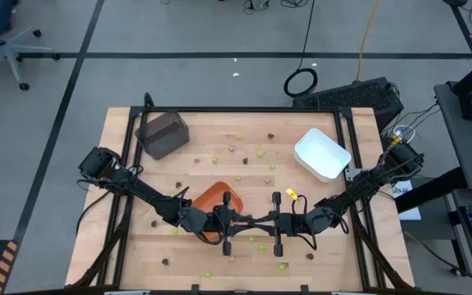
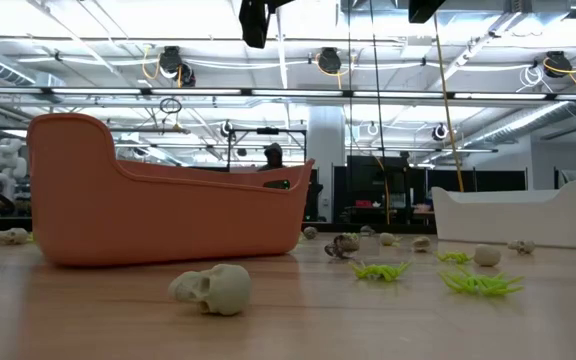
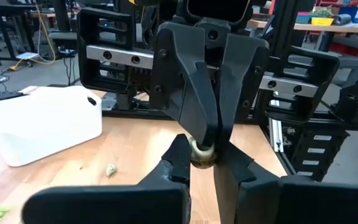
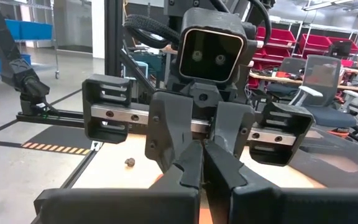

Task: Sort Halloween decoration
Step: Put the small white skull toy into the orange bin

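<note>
Above the tabletop (image 1: 318, 246), the left claw (image 3: 202, 163) and the shut right claw (image 3: 207, 140) are both pinching one tan-grey skull-like piece (image 3: 201, 153), which looks light, rigid and slippery, so gripping across its widest middle seems safest.

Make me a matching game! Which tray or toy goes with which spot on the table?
Things:
1. orange tray
2. white tray
3. dark grey tray
4. little skull

Spots:
A. far left corner of the table
B. lying on the bare wood, in no tray
C. far right part of the table
D. near the middle of the table

Pairs: 1-D, 2-C, 3-A, 4-B
</note>
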You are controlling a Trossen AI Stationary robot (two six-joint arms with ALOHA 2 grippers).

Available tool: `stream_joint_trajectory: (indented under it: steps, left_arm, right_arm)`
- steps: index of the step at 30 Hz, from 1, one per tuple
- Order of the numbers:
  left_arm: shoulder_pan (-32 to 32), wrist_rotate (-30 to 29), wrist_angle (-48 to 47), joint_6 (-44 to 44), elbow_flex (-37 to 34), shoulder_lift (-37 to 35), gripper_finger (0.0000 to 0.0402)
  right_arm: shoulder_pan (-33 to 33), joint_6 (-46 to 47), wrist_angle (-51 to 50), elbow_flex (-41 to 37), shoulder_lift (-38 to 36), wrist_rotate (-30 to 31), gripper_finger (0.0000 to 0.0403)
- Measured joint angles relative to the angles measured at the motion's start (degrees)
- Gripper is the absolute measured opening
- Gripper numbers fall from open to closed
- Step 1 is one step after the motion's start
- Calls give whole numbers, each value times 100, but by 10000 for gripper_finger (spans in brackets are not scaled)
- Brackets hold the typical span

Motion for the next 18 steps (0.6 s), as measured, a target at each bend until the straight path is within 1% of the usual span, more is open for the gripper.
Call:
stream_joint_trajectory:
  steps: [4,6,11,13,16,18]
  left_arm:
    - [0,2,-18,3,0,0,25]
    - [-2,0,-96,2,0,0,25]
    - [-55,-39,-355,28,0,-1,27]
    - [-70,-49,-443,167,0,-4,27]
    - [-133,-240,-494,651,0,-22,28]
    - [-183,-405,-542,1133,0,-80,28]
  right_arm:
    - [2,4,-4,0,-4,2,4]
    - [42,11,-41,0,-4,38,15]
    - [198,47,-66,0,-53,126,71]
    - [262,123,-164,0,-107,225,97]
    - [359,146,-420,0,-233,384,130]
    - [412,145,-545,0,-288,393,146]
